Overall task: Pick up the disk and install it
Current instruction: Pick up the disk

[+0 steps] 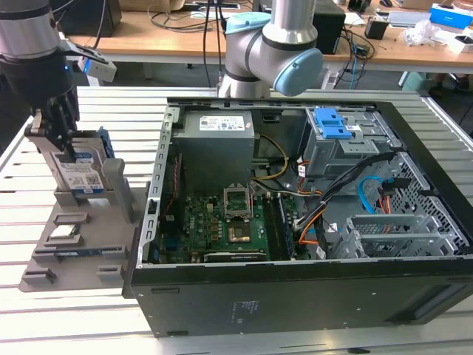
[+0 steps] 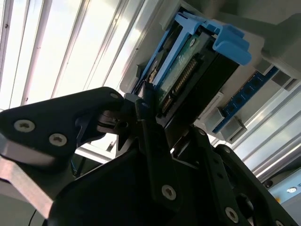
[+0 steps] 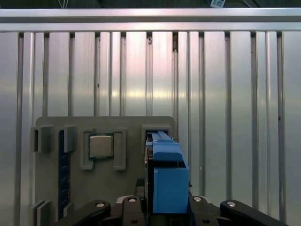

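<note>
One claw [image 1: 65,139] clasps the disk [image 1: 83,174], upright in a grey holder [image 1: 74,248].

Stands at the upper left of the exterior view, silver-and-black wrist [image 1: 29,33] upright and gripper [image 1: 68,148] pointing straight down. Presses dark fingers [image 2: 149,127] against both sides of the disk [image 1: 83,171], seen close in the second wrist view. Bends at a grey joint [image 1: 273,44], blue-capped, in the upper middle.

Open PC case [image 1: 295,303] beside grey parts tray [image 1: 103,235] w/ CPU chip [image 3: 101,146], on slatted table [image 1: 74,325].
</note>
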Motion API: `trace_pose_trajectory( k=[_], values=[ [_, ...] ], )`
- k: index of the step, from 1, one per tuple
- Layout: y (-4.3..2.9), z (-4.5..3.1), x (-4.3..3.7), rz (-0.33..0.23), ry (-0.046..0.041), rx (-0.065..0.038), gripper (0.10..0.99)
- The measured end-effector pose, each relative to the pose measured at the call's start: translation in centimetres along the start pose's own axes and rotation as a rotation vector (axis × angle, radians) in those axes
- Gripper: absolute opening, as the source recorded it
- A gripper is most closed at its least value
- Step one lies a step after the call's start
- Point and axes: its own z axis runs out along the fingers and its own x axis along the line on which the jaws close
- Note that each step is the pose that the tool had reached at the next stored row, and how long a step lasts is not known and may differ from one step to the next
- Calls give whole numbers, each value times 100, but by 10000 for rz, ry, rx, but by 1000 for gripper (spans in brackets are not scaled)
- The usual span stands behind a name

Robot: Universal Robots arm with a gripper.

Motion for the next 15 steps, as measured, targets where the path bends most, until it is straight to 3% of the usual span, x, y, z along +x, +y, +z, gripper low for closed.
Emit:
trace_pose_trajectory(
  k=[15],
  values=[
    [0, -157, 5, 0, 0, -1, 361]
  ],
)
